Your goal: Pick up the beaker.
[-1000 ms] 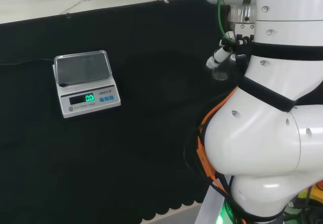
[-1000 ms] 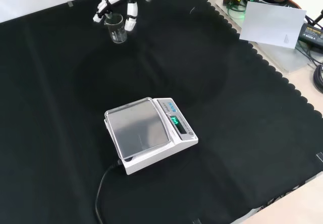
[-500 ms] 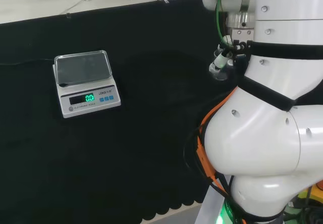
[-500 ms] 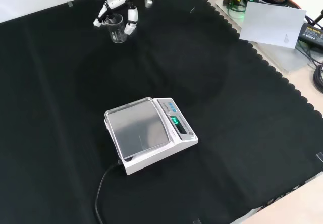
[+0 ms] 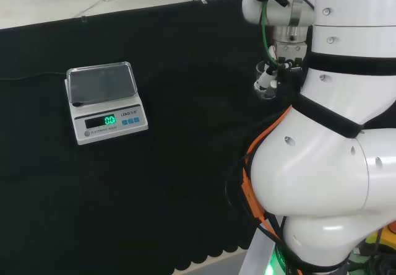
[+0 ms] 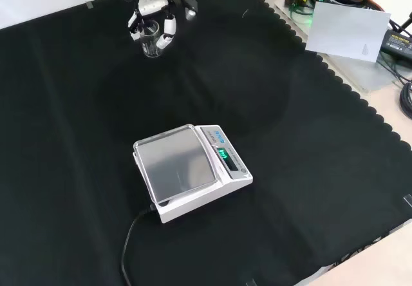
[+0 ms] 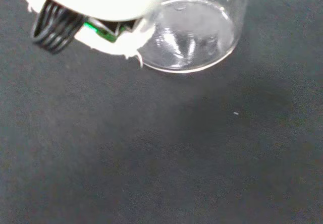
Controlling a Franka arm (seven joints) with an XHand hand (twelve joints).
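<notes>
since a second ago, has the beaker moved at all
Yes, slightly. In the front view the beaker, with the hand closed around it, sits a little lower in the picture, nearer to the scale, which has stayed put.

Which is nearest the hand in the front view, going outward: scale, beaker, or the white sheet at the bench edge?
1. beaker: between the fingers of the hand, at the view's top.
2. scale: mid-cloth, below the hand.
3. white sheet: far right, off the cloth.

Clear beaker [image 6: 150,44], black cloth [image 6: 290,138].
White-and-black hand [image 6: 154,9]; white scale [image 6: 190,170], seemingly grey pan, green display.
</notes>
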